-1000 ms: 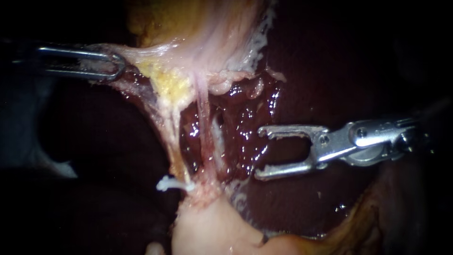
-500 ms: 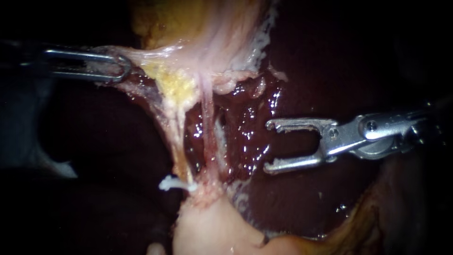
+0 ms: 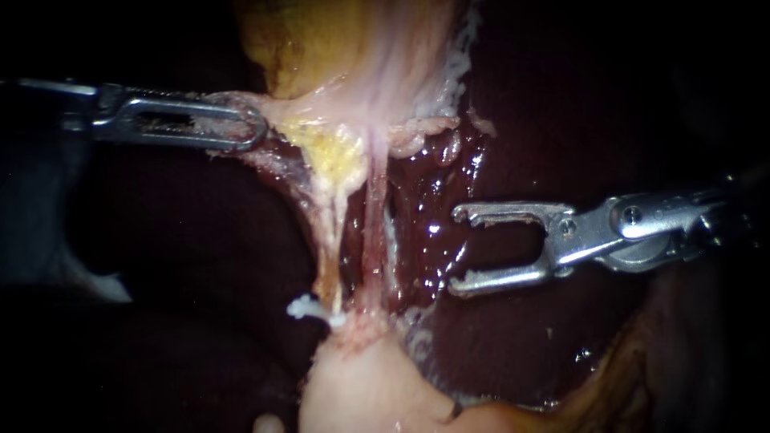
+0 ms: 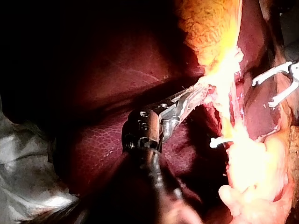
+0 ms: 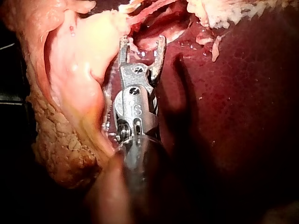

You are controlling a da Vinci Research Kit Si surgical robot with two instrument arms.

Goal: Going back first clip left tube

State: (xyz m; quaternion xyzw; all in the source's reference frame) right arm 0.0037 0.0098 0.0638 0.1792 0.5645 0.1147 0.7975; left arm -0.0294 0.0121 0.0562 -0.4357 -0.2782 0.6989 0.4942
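Left instrument (image 3: 255, 131) further inward, end effector tight on tissue (image 3: 282, 111); right instrument's (image 3: 455, 248) parted, empty, shaft cut off.

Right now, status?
Left instrument shut on tissue. Right instrument open, empty, clear of left tube. Clip on it. Nothing blocking.

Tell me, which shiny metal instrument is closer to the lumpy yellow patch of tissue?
Left. The left instrument, jaws shut on pale tissue, is right beside the lumpy yellow patch; the right instrument, jaws open, stands apart beyond the thin pink tubes.
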